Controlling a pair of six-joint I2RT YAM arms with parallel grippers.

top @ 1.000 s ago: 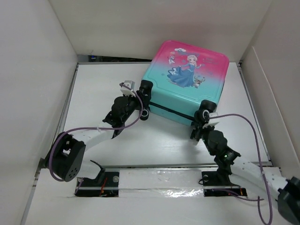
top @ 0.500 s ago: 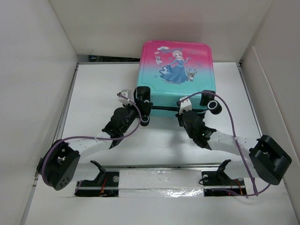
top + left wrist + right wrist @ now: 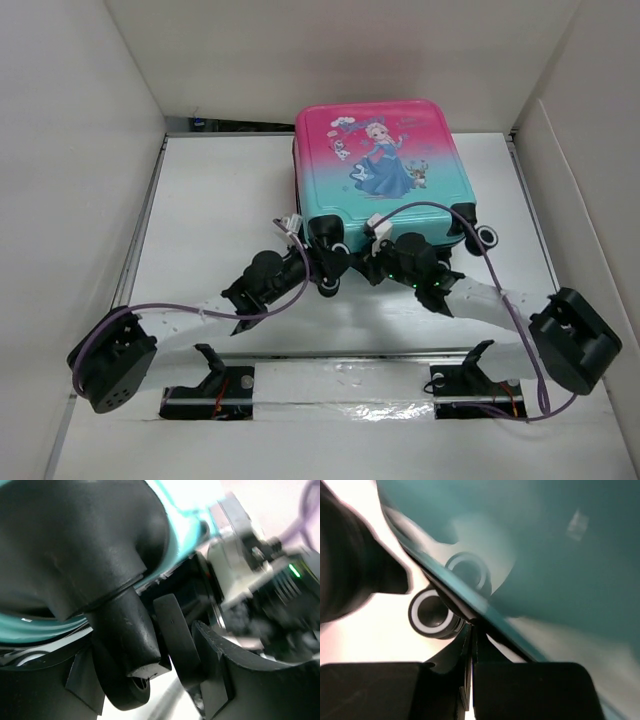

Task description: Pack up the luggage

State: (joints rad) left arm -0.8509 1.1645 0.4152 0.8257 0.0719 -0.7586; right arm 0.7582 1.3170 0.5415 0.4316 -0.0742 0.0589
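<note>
The luggage (image 3: 375,165), a pink-to-teal hard-shell case with a princess in a blue dress, lies shut and flat at the back middle of the table. My left gripper (image 3: 325,262) is at its near left corner. In the left wrist view its jaws (image 3: 150,665) close on a black twin wheel (image 3: 125,685) under the teal shell (image 3: 177,525). My right gripper (image 3: 378,250) is at the near edge, close beside the left one. In the right wrist view its fingers (image 3: 471,630) are pressed together, tips against the dark zip seam of the shell (image 3: 545,555), next to a white-ringed wheel (image 3: 427,612).
White walls (image 3: 80,150) enclose the table on the left, back and right. Another luggage wheel (image 3: 487,236) sticks out at the near right corner. Purple cables (image 3: 200,312) loop over both arms. The arm mounts and a rail (image 3: 340,385) run along the near edge.
The luggage has swung round from tilted to nearly square and slid left. My right gripper moved from its right corner to the middle of the near edge. My left gripper stayed on the wheel.
</note>
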